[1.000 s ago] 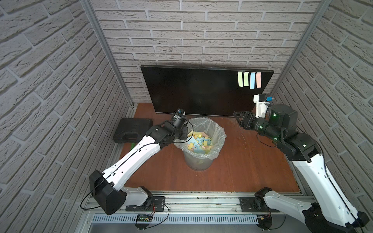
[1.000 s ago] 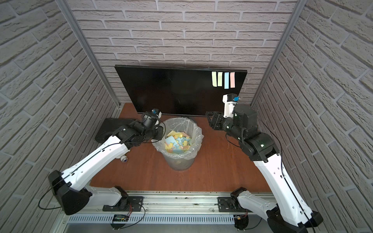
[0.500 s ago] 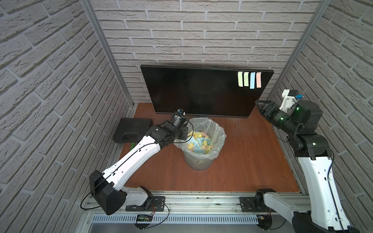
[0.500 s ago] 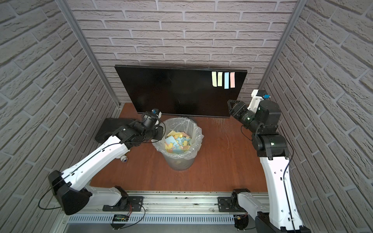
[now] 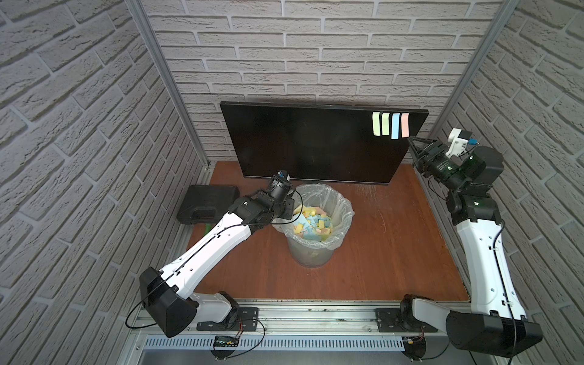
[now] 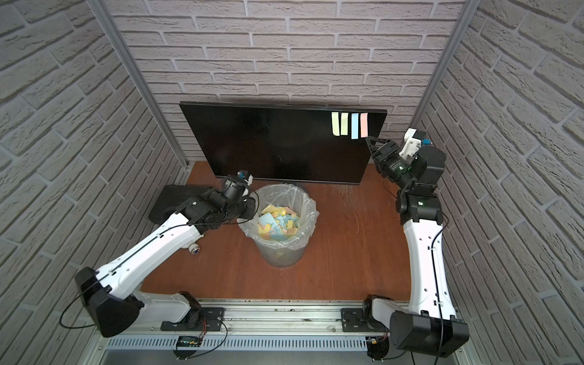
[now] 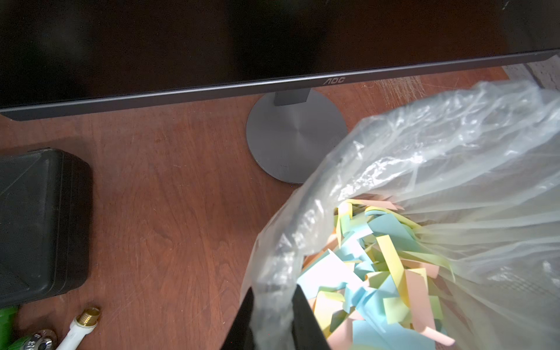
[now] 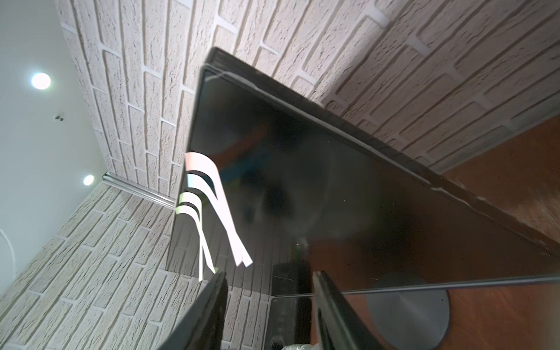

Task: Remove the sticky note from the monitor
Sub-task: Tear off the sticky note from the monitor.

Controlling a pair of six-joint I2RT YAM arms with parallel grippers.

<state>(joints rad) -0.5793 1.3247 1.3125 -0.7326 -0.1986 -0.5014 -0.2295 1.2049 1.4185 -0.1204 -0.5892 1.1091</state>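
The monitor (image 5: 309, 145) (image 6: 271, 142) stands at the back of the table, its face dark. Several sticky notes hang side by side at its upper right corner: green (image 5: 376, 124), yellow (image 5: 385, 123), blue (image 5: 395, 126) and pink (image 5: 404, 124) (image 6: 364, 124). My right gripper (image 5: 412, 150) (image 6: 370, 141) (image 8: 269, 277) is open and empty, just below and right of the pink note, at the screen's right edge. In the right wrist view the notes (image 8: 224, 212) curl off the glass just ahead of the fingers. My left gripper (image 7: 274, 303) (image 5: 289, 210) is shut on the bin's plastic liner.
A lined bin (image 5: 316, 249) (image 6: 281, 249) full of discarded coloured notes stands mid-table in front of the monitor's round grey foot (image 7: 295, 136). A black plastic case (image 5: 208, 203) lies at the left. A brass-tipped white hose (image 7: 81, 321) lies near it. Brick walls close in on both sides.
My right arm has swung from beside the bin up and to the right, ending under the notes at the monitor's right edge. The left arm has not moved.
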